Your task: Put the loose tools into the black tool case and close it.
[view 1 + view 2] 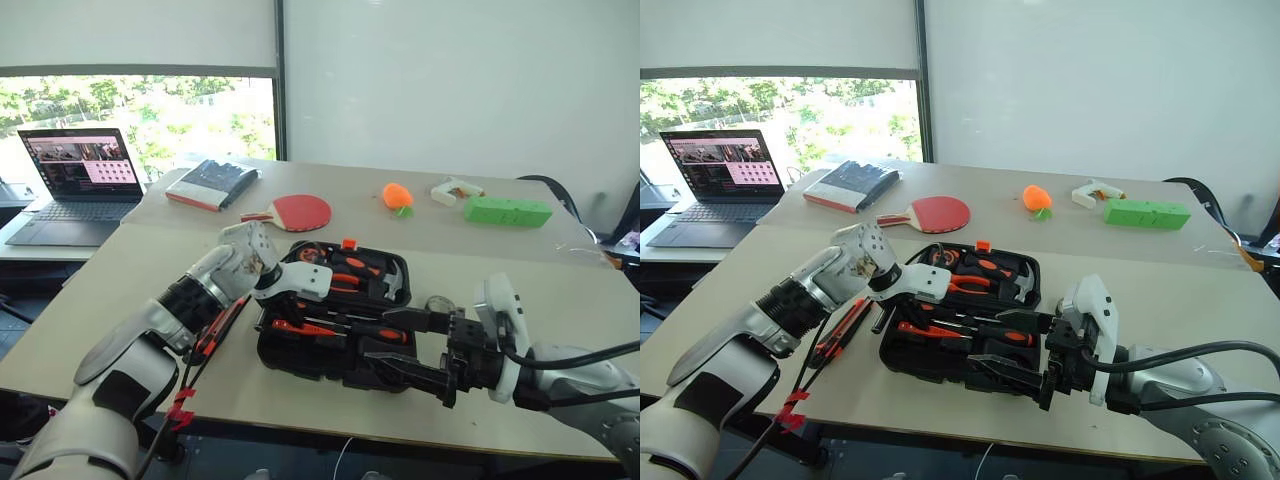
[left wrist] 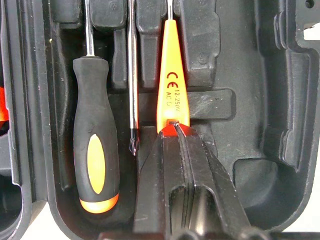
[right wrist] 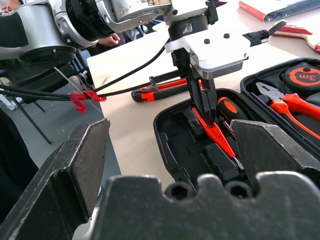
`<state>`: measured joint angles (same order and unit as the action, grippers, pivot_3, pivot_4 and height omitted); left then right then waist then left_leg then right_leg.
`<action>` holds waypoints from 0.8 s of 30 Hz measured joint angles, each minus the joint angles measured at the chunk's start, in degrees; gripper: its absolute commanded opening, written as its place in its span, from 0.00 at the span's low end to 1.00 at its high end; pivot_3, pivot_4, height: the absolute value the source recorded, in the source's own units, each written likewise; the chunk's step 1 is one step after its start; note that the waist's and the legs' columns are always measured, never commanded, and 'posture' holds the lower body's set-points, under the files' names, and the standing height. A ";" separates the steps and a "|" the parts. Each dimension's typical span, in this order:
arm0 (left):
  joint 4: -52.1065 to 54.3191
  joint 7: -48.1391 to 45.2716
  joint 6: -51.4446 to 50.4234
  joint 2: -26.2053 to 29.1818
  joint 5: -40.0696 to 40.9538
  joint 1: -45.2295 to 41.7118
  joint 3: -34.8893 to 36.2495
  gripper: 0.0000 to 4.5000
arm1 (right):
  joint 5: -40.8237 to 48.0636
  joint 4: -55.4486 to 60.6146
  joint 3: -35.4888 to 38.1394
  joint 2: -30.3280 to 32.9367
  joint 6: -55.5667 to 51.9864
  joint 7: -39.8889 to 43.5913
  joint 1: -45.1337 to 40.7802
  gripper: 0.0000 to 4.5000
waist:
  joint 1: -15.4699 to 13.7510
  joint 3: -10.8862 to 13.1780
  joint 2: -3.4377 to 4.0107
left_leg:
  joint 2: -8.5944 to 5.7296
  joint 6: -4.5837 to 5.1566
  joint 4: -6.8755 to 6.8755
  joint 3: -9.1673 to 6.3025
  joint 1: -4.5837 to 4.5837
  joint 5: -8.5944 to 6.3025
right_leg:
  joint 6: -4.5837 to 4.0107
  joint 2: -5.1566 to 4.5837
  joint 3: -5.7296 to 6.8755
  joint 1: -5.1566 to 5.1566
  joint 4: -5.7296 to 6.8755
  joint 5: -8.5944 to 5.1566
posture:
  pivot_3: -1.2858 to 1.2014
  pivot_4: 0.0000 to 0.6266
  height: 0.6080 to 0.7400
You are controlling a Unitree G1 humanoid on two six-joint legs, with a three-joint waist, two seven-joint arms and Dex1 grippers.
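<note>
The black tool case (image 1: 335, 325) lies open on the near table, its orange latch (image 1: 348, 243) at the far edge, around twelve o'clock. The left gripper (image 3: 207, 112) points steeply down into the near half of the case, fingers pressed together on the butt end of the slim all-orange screwdriver (image 2: 171, 85), which lies along a recess. In the left wrist view its shaft runs out of the picture, so the tip cannot be seen. Beside it sits an orange-and-black-handled screwdriver (image 2: 95, 150), seated in its own recess, with a bare metal shaft (image 2: 132, 90) between the two — whose handle is cut off.

The far half of the case holds the orange-handled pliers (image 3: 285, 102), a tape measure (image 3: 305, 77) and the hammer (image 1: 392, 280); the left arm covers part of that half (what lies under it is not visible).

The utility knife (image 3: 162, 90) lies outside on the table (image 1: 560, 300), just beside the case at about nine o'clock, partly screened by the left forearm's cables in the head views.

The right gripper (image 1: 400, 345) hovers level at the case's near-right corner, about four o'clock, jaws spread wide and holding nothing. A small round clear object lies on the table at three o'clock of the case.

On a separate table at the left: a laptop; on the far table: a dark book (image 1: 212, 184), a red paddle (image 1: 297, 211), an orange toy (image 1: 397, 195) and a green block (image 1: 507, 210).
</note>
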<state>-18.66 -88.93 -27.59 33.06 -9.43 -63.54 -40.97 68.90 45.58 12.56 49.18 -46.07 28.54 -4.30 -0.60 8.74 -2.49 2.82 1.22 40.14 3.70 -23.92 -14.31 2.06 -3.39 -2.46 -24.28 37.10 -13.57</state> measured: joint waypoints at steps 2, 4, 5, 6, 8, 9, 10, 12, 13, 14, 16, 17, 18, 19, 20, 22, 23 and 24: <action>0.61 -0.02 -0.13 0.05 -0.22 0.63 0.58 0.00 | 0.10 -0.01 0.19 0.00 0.00 -0.01 0.03 1.00 | 0.00 -0.03 0.05 | 0.00 0.00 -0.01 -0.02 0.04 0.00 | 0.00 0.00 -0.01 0.03 0.00 0.00 | 0.52 0.24 0.97; 1.05 0.00 -0.23 0.05 -0.43 0.91 0.81 0.00 | 0.29 -0.01 0.28 0.00 0.00 -0.01 0.02 1.00 | -0.01 -0.03 0.05 | 0.00 0.00 0.00 -0.02 0.04 0.00 | 0.00 0.00 -0.01 0.04 0.00 0.00 | 0.52 0.24 0.97; 1.38 -0.01 -0.26 0.04 -0.74 1.07 0.96 0.00 | 0.55 -0.01 0.29 0.00 0.00 -0.01 0.02 1.00 | -0.01 -0.04 0.06 | 0.00 0.00 -0.01 -0.02 0.04 0.00 | 0.00 0.00 -0.01 0.04 -0.01 0.00 | 0.52 0.24 0.97; 1.64 -0.02 -0.28 0.03 -1.01 1.17 1.02 0.00 | 0.76 -0.01 0.29 0.00 0.00 -0.02 0.01 1.00 | -0.01 -0.04 0.06 | 0.00 0.00 0.00 -0.02 0.04 0.00 | 0.00 0.00 -0.01 0.05 -0.01 0.00 | 0.52 0.24 0.97; 1.68 0.02 -0.12 -0.12 -1.49 1.32 1.24 0.00 | 1.09 -0.02 0.29 0.00 0.00 -0.05 -0.05 1.00 | -0.02 -0.04 0.07 | 0.00 0.00 -0.01 -0.02 0.06 0.00 | 0.00 0.00 -0.01 0.05 -0.01 0.00 | 0.52 0.24 0.97; 1.58 0.08 -0.05 -0.21 -1.63 1.39 1.36 0.00 | 1.12 -0.02 0.29 0.00 0.00 -0.08 -0.08 1.00 | -0.01 -0.06 0.09 | 0.00 0.00 -0.01 -0.02 0.07 0.00 | 0.00 0.00 -0.01 0.06 -0.01 0.00 | 0.52 0.24 0.97; 1.42 0.10 0.00 -0.36 -1.79 1.46 1.51 0.00 | 1.14 -0.02 0.29 0.00 0.00 -0.11 -0.14 1.00 | -0.02 -0.08 0.12 | 0.00 0.00 -0.01 -0.02 0.08 0.00 | 0.00 0.00 -0.01 0.08 -0.01 0.00 | 0.52 0.24 0.97; 0.94 0.13 0.28 -0.69 -2.08 1.58 1.76 0.00 | 1.15 -0.06 0.29 0.00 0.00 -0.12 -0.29 1.00 | -0.04 -0.10 0.16 | 0.00 0.00 -0.01 -0.01 0.12 0.00 | 0.00 0.00 -0.01 0.12 -0.01 0.00 | 0.52 0.24 0.97; 0.78 0.15 0.43 -0.79 -2.17 1.66 1.85 0.00 | 1.15 -0.07 0.29 0.00 0.00 -0.11 -0.34 1.00 | -0.05 -0.12 0.16 | 0.00 0.00 0.00 -0.01 0.14 0.00 | 0.00 0.00 -0.01 0.14 -0.01 0.00 | 0.52 0.24 0.97; 0.64 0.24 0.67 -0.87 -2.25 1.76 1.90 0.00 | 1.15 -0.08 0.29 0.00 0.00 -0.10 -0.42 1.00 | -0.05 -0.13 0.18 | 0.00 0.00 0.00 -0.01 0.15 0.00 | 0.00 0.00 -0.01 0.15 -0.01 0.00 | 0.52 0.24 0.97; 0.43 0.45 1.28 -1.12 -2.48 2.47 2.16 0.00 | 1.15 -0.14 0.29 0.05 0.00 -0.06 -0.51 1.00 | -0.04 -0.18 0.23 | 0.00 0.00 0.00 -0.01 0.17 0.00 | 0.00 0.00 -0.02 0.17 -0.01 0.00 | 0.52 0.24 0.97; 0.42 0.53 1.40 -1.15 -2.56 2.75 2.34 0.00 | 1.15 -0.18 0.29 0.10 0.00 -0.04 -0.53 1.00 | -0.05 -0.21 0.26 | 0.00 0.00 0.00 -0.01 0.18 0.00 | 0.00 0.00 -0.02 0.19 -0.01 0.00 | 0.52 0.24 0.97; 0.41 0.56 1.45 -1.20 -2.66 2.82 2.41 0.00 | 1.15 -0.20 0.29 0.14 0.00 -0.02 -0.58 1.00 | -0.06 -0.23 0.28 | 0.00 0.00 0.00 -0.01 0.18 0.00 | 0.00 -0.01 -0.02 0.19 0.00 0.00 | 0.52 0.24 0.97; 0.38 0.58 1.47 -1.25 -2.78 2.91 2.46 0.00 | 1.16 -0.24 0.29 0.18 0.00 -0.01 -0.70 1.00 | -0.05 -0.25 0.30 | -0.01 0.00 0.00 -0.01 0.18 0.00 | 0.00 0.00 -0.02 0.19 0.00 0.00 | 0.52 0.24 0.97; 0.27 0.60 1.52 -1.29 -2.95 3.04 2.57 0.00 | 1.18 -0.33 0.29 0.27 0.00 -0.01 -0.94 1.00 | -0.05 -0.28 0.34 | -0.01 0.00 0.00 -0.01 0.19 0.00 | 0.00 0.00 -0.04 0.20 0.00 0.00 | 0.52 0.24 0.97; 0.17 0.60 1.69 -1.41 -3.32 3.14 2.67 0.00 | 1.21 -0.65 0.29 0.33 0.00 0.00 -1.15 1.00 | -0.07 -0.32 0.38 | -0.01 0.00 0.00 0.00 0.21 0.00 | 0.00 0.00 -0.03 0.22 0.00 0.00 | 0.52 0.24 0.97; 0.09 0.60 1.72 -1.49 -3.43 3.16 2.75 0.00 | 1.21 -0.83 0.29 0.35 -0.01 0.00 -1.16 1.00 | -0.08 -0.33 0.40 | -0.01 0.01 0.00 0.00 0.21 0.00 | 0.00 0.00 -0.03 0.22 0.00 0.00 | 0.52 0.24 0.97; -0.04 0.60 1.71 -1.55 -3.46 3.16 2.91 0.00 | 1.20 -1.03 0.29 0.36 -0.01 0.01 -1.16 1.00 | -0.07 -0.35 0.43 | -0.01 0.01 0.00 0.00 0.21 0.00 | 0.00 0.00 -0.03 0.22 0.00 0.00 | 0.52 0.24 0.97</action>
<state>-18.70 -88.34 -25.88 31.51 -12.90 -60.38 -38.06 70.10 44.56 12.85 49.54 -46.07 28.55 -5.46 -0.68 8.39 -2.06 2.81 1.23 40.13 3.70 -23.71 -14.31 2.07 -3.39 -2.49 -24.06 37.09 -13.57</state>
